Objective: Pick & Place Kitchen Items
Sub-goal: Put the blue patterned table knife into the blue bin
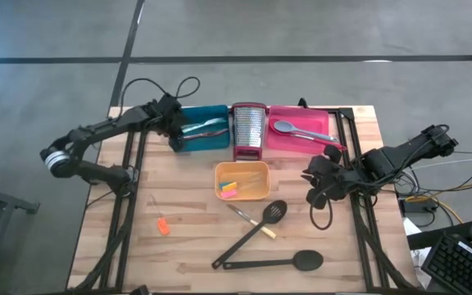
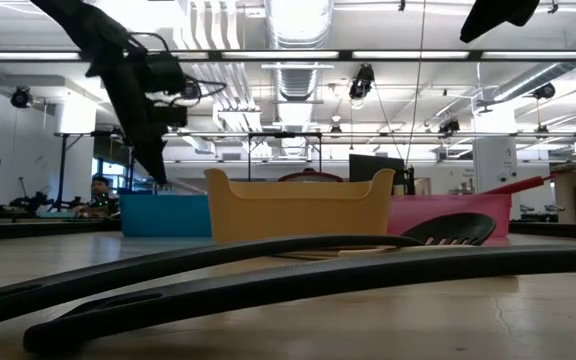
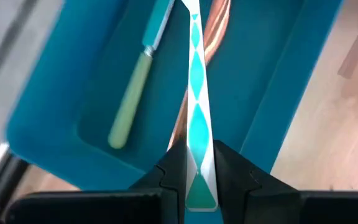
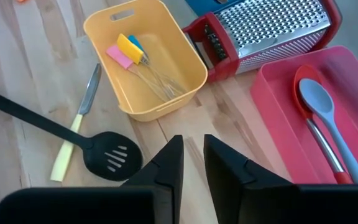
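While the left gripper (image 3: 199,180) pinches a thin teal-and-white patterned tool (image 3: 196,106) over the teal tray (image 1: 211,141) at eleven o'clock, it looks light, flat and slippery, so gripping near the handle end seems wise. The right gripper (image 4: 192,163), jaws nearly together and empty, hovers at three o'clock near the slotted spatula (image 1: 252,233).

Back row is packed: teal tray (image 1: 206,131), grater (image 1: 248,129) and pink tray (image 1: 301,129) stand just beside one another, so I see no lane between them. Orange tray (image 1: 242,181) sits just in front of the grater. The slotted spatula (image 1: 252,233), black spoon (image 1: 275,262) and a yellow-handled knife (image 1: 251,221) clutter the front middle (handles crossing). Bare wood on the front left, except one small orange piece (image 1: 163,225). Bare strip under the right gripper (image 4: 192,163), between orange tray and pink tray.
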### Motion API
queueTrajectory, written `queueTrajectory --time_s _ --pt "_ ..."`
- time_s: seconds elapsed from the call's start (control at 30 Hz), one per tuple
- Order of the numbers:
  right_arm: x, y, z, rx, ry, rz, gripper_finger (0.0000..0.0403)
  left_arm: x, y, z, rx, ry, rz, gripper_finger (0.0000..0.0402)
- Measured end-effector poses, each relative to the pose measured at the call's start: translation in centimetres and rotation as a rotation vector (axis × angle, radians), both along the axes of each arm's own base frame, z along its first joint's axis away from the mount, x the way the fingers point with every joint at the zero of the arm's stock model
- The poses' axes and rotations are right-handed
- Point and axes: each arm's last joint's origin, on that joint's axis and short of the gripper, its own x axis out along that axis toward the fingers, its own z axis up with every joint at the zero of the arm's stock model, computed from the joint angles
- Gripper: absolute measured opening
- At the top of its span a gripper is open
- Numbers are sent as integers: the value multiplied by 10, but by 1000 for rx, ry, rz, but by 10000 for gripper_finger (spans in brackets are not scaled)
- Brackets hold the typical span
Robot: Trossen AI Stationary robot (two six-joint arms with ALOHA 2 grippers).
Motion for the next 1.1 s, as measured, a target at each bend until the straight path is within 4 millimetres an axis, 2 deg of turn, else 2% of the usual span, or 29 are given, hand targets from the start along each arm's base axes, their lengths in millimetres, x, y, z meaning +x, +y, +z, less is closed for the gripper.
queueTrajectory --time_s 0.2,0.67,0.93,1.0,1.1 --pt "0 0 -1 -2 5 0 55 4 9 -18 -51 57 23 56" --pt "0 0 -3 -4 10 1 102 12 25 -50 -131 144 43 56" --pt "0 0 -3 -4 10 1 119 16 31 -57 -136 186 41 58" --pt "0 0 -3 -3 10 1 124 15 31 -57 -135 189 41 84" --pt "0 0 -3 -3 10 1 130 14 29 -53 -132 186 42 146"
